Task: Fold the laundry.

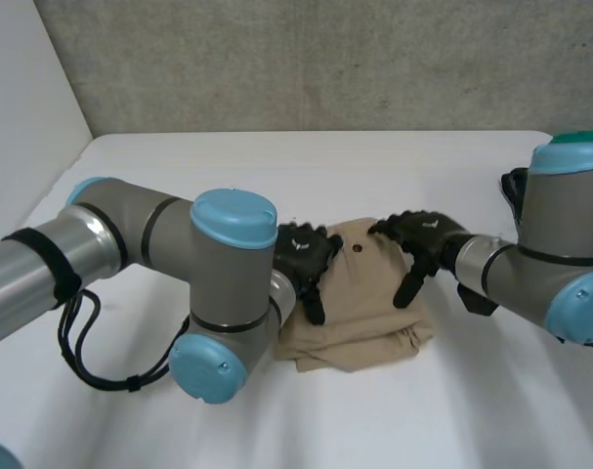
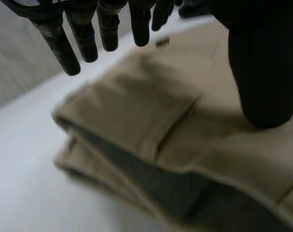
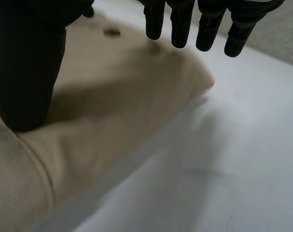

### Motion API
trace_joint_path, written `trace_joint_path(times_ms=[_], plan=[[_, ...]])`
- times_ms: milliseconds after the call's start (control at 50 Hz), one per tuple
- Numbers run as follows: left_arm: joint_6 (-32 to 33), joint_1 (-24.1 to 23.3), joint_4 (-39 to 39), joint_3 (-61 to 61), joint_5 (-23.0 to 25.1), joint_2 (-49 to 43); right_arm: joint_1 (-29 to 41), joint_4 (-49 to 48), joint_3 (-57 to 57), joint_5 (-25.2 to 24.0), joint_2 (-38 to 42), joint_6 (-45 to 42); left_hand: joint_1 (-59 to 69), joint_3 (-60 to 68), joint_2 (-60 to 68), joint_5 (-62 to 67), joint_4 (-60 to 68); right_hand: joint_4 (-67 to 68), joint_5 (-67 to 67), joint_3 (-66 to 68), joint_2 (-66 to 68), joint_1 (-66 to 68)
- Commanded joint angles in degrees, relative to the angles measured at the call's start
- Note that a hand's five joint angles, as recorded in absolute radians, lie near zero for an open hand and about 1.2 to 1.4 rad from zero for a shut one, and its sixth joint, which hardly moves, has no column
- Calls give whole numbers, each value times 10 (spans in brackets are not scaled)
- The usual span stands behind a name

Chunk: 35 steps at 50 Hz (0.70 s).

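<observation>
I am holding the left robot hand (image 1: 302, 250) and the right robot hand (image 1: 425, 233) open, gripping nothing, over the folded tan garment (image 1: 360, 315) lying midway between the side edges of the surface (image 1: 276, 166), and I am worrying a dragging thumb is going to skew its layers.

the cloth (image 1: 360, 313) is a matt, finely ribbed weave, the table (image 1: 276, 166) smooth and matt, the wall (image 1: 325, 59) along the top rough concrete, the arm caps (image 1: 233, 217) glossy plastic.
</observation>
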Motion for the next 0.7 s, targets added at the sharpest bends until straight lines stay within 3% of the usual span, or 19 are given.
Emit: trace_joint_path(times_ms=[20,100,240,420,580,700], plan=[[1,1,-66,-3,-47,-7,1,5,-4,19,48,-104,-9,-19,-16,-28,-18,-19,-25,-18,-23,-31],[1,2,-69,-3,-62,7,6,4,3,48,31,-148,-9,-19,-16,-28,-18,-19,-25,-18,-23,-31],[-1,1,-58,-10,-62,100,16,-48,54,60,-59,-150,-9,-19,-16,-28,-18,-19,-25,-18,-23,-31],[0,4,-28,-60,-36,170,47,-193,267,45,-220,-156,-9,-19,-16,-28,-18,-19,-25,-18,-23,-31],[-3,25,-15,-97,27,191,81,-293,407,35,-222,-157,-9,-19,-16,-28,-18,-19,-25,-18,-23,-31],[-4,28,-5,-105,32,191,89,-395,433,40,-165,-159,-9,-19,-16,-28,-18,-19,-25,-18,-23,-31]])
